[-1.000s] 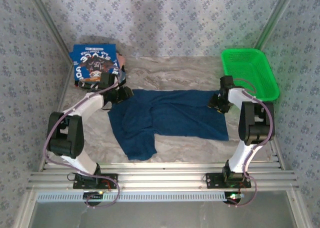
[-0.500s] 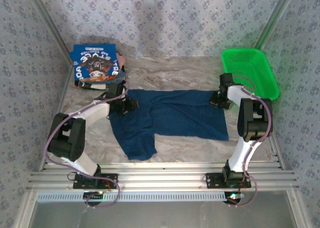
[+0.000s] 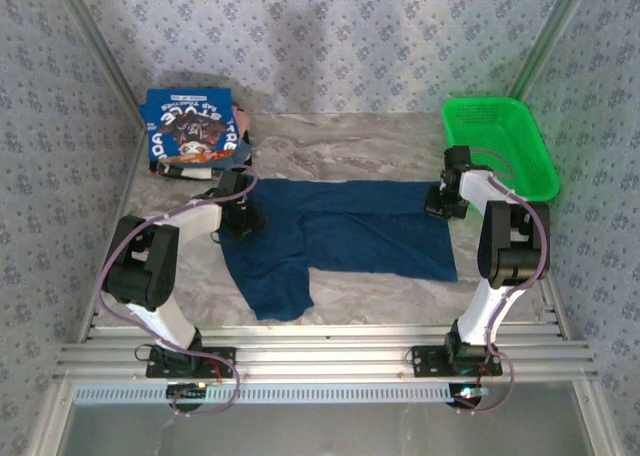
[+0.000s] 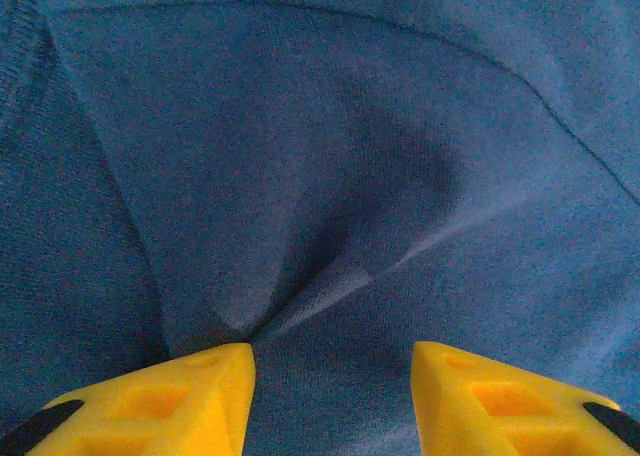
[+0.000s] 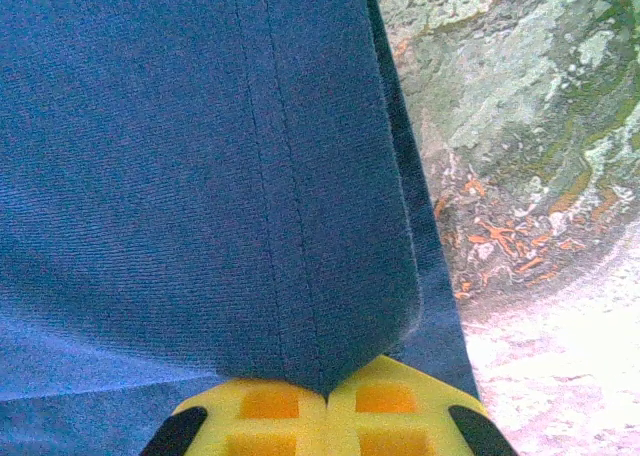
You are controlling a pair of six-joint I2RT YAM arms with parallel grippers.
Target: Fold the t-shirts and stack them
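The navy t-shirt (image 3: 350,231) lies spread mid-bench (image 3: 340,141) and the brighter blue t-shirt (image 3: 190,126) sits folded at the far-left corner; because the right tool (image 5: 325,396) pinches the navy hem while the left tool (image 4: 330,376) is open over puckered cloth, a one-sided pull could skew the fold.

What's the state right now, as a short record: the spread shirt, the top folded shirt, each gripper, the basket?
spread shirt: navy t-shirt, lying open on the table, one sleeve toward the near edge
top folded shirt: bright blue t-shirt, folded, far left corner
left gripper: open, fingers apart and down on the navy cloth at its far left corner, cloth puckered between them
right gripper: shut on the navy cloth at its far right edge
basket: green basket, far right, beside the right arm
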